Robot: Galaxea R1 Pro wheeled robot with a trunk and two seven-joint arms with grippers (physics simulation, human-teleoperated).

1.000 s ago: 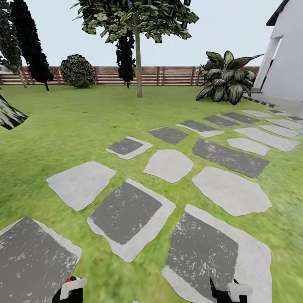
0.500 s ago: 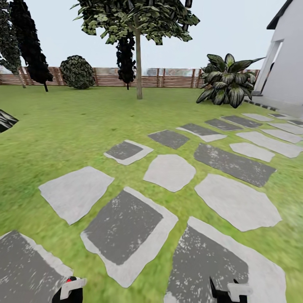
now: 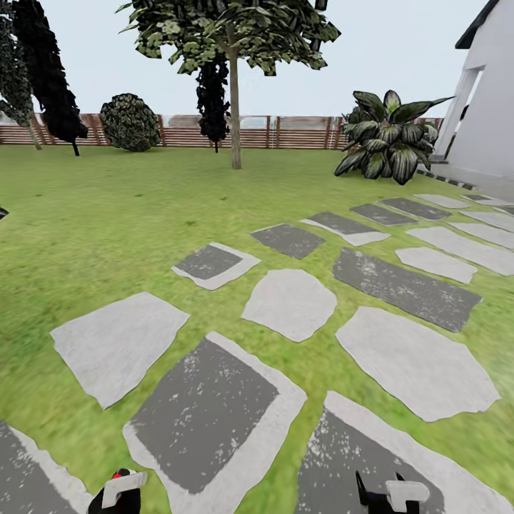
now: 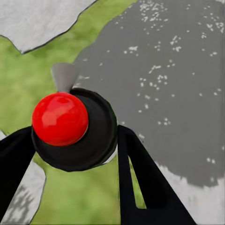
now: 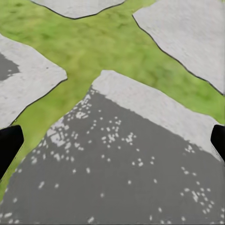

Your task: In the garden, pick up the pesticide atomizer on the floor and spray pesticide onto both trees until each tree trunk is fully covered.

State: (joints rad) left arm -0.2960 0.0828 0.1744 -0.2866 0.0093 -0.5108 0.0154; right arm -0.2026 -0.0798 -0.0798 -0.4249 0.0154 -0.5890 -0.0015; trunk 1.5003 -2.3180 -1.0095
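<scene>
Red-capped atomizer (image 4: 70, 129) pinched in left gripper (image 4: 75, 164); right gripper (image 5: 112, 140) jaws spread.

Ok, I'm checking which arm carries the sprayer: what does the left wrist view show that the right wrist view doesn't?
Left wrist view: the left claw closed on a black atomizer with a red knob and a grey nozzle.
Right wrist view: the right claw with its fingers wide apart and nothing between them, and pale stones meeting around a strip of grass.
Both: a dark speckled stepping stone below the claw, with green grass beside it.
</scene>
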